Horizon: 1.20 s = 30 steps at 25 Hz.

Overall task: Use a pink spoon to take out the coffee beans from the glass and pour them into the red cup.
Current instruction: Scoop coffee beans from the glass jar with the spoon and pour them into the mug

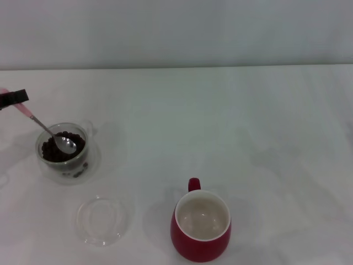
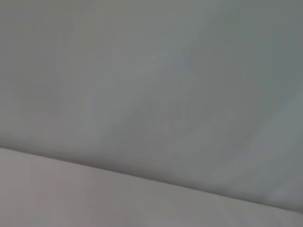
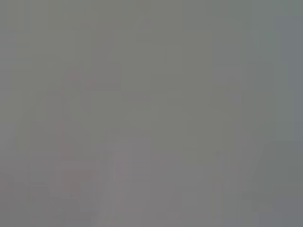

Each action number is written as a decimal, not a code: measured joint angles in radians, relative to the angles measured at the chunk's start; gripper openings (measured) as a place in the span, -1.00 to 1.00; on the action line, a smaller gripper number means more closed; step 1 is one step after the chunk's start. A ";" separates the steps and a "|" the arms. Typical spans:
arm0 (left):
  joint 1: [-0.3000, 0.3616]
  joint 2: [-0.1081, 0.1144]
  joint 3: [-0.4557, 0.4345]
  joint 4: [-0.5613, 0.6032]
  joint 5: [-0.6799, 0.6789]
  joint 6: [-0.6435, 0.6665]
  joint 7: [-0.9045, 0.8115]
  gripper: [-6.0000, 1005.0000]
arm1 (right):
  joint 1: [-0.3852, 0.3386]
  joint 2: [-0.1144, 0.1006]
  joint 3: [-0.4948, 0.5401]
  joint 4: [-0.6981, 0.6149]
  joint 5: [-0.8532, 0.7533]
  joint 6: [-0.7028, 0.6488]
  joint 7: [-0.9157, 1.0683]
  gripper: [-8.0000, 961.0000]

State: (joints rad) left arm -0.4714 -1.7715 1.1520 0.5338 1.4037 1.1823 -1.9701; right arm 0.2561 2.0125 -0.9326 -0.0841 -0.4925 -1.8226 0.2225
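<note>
- Left gripper (image 1: 12, 99), left of the glass (image 1: 62, 152), pinches the spoon (image 1: 48, 130) by its handle.
- Spoon bowl rests on the beans (image 1: 62, 148) inside.
- Red cup (image 1: 201, 226) stands well right of the glass.

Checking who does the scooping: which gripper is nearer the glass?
Left. The left gripper sits at the head view's left edge, just up-left of the glass, holding the pink spoon with its bowl over the coffee beans. The right gripper is out of view.
</note>
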 joint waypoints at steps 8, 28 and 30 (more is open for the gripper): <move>-0.005 -0.010 0.000 0.008 0.021 -0.023 -0.013 -0.72 | 0.000 0.000 0.000 0.004 0.000 0.007 0.000 0.30; -0.018 -0.051 -0.018 0.003 0.078 -0.096 -0.087 -0.72 | 0.025 0.000 0.000 0.006 0.000 0.051 0.000 0.30; -0.016 -0.062 -0.046 -0.003 0.081 -0.096 -0.105 -0.72 | 0.030 0.000 0.000 0.006 0.000 0.062 0.000 0.30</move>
State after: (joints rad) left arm -0.4871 -1.8338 1.1061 0.5304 1.4850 1.0864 -2.0752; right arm 0.2866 2.0126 -0.9326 -0.0783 -0.4923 -1.7604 0.2225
